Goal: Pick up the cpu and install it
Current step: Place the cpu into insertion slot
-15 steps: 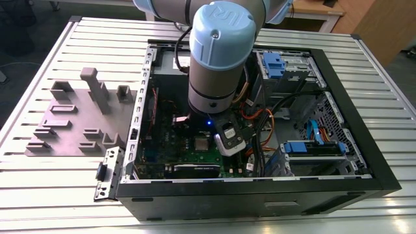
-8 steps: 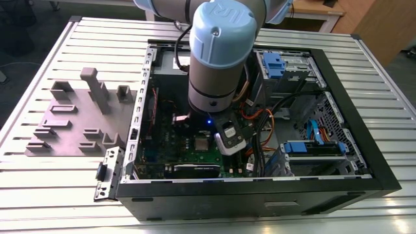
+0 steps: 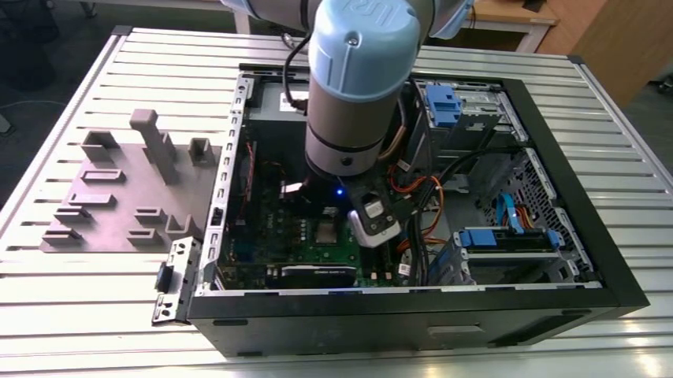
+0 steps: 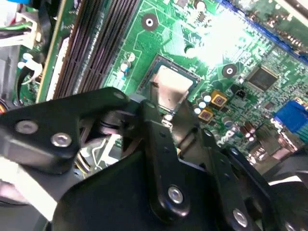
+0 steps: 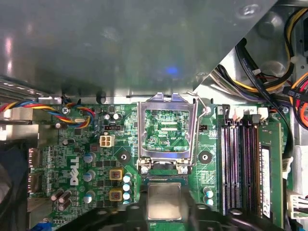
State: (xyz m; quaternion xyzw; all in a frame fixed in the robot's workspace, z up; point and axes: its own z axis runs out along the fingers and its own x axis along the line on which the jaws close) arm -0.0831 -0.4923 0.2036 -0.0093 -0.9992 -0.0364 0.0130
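Where the exterior view looked down into the open computer case (image 3: 421, 323), the gripper (image 3: 373, 224) hung low over the middle of the motherboard (image 3: 276, 228). The grey pocketed tray (image 3: 116, 197) sat outside the case, well apart from the motherboard.

In the second wrist view the cpu (image 4: 172, 89) lay flat on the motherboard, inside the dark socket surround and just beyond the gripper's tip. Whether the gripper was clamped on it or free of it, I could not tell.

In the first wrist view the metal socket frame (image 5: 166, 160) stood raised off the motherboard, hinged just beside the cpu and not folded over it.

Judging by that, the pick-up and the carry were done, and the cpu looked at or very near its seat. The frame was not yet closed, so the install looked unfinished.
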